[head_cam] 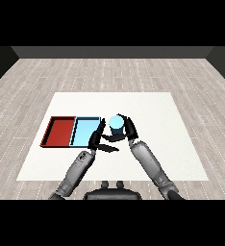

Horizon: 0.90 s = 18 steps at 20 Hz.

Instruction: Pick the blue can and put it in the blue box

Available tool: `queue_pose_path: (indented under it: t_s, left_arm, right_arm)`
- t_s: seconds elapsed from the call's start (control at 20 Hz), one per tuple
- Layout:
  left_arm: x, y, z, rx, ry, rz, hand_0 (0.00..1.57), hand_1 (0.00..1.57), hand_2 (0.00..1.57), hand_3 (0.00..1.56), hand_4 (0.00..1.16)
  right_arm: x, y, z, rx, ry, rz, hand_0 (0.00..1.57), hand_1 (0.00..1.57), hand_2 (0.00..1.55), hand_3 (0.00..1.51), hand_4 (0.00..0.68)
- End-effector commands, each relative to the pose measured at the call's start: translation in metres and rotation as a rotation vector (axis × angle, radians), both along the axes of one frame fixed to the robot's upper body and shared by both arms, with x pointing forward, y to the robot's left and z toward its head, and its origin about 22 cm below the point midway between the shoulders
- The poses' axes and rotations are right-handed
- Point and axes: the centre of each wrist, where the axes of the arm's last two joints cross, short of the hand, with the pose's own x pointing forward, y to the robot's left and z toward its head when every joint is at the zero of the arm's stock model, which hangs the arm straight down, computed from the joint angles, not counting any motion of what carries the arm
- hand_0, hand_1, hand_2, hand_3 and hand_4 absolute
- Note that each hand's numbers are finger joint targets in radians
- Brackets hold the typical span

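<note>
Blue can [116, 124] stands upright, long axis vertical, just right of the blue tray [84, 131] and outside its rim. Right hand [126, 132] curls round the can, fingers on both sides. Left hand [98, 137] sits at the tray's right edge, thumb and fingers spread, holding nothing. Tray lies directly left of the can, so the carry likely runs leftward. Red tray [59, 131] is beyond it.

We see a white table [148, 108] standing on a grey wooden floor [109, 72]. Two flat trays lie on the table, side by side and touching. The light blue tray [84, 130] is our landmark. The red tray [58, 131] sits just to its left. Both trays lie near the table's left edge, and the rest of the table top stretches away to the right of the light blue tray.
</note>
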Motion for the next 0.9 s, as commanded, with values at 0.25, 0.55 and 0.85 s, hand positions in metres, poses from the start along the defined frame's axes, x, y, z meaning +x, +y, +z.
queue_pose_path:
  t_s: [0.25,0.55,0.85]
  left_arm:
    - [0.002,-0.004,0.004,0.001,0.025,0.018,0.00,0.00,0.00,0.00,0.00]
    - [0.011,-0.028,-0.001,-0.009,0.041,-0.008,0.00,0.00,0.00,0.00,0.00]
    - [-0.004,-0.025,-0.008,-0.047,0.008,-0.054,0.00,0.00,0.00,0.00,0.00]
  right_arm:
    - [-0.006,0.000,0.023,0.010,-0.002,0.015,1.49,1.49,1.46,1.38,0.570]
    - [0.002,0.009,-0.012,-0.033,0.010,0.032,1.50,1.50,1.46,1.38,0.544]
    - [-0.015,0.013,0.026,0.000,0.004,0.061,1.49,1.49,1.45,1.38,0.550]
